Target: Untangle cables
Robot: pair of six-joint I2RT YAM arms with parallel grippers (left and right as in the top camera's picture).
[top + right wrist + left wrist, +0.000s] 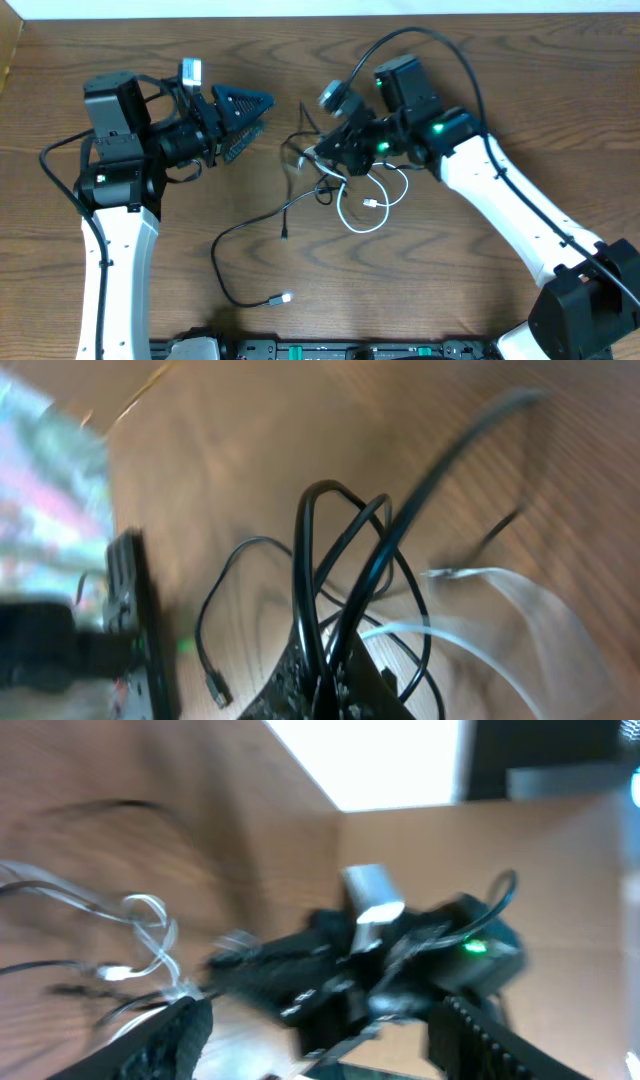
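1. Near the table's centre, a thin black cable [303,580] and a thin white cable [520,595] are seen looped together.
2. Black loops are pinched by the right gripper [320,155].
3. The left gripper [262,112] is held spread, empty.

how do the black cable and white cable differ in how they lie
The black cable trails far out toward the left arm; the white cable sits in a small loop by the right gripper. That gripper pinches black loops, white beside it. Both are thin and tangled together.
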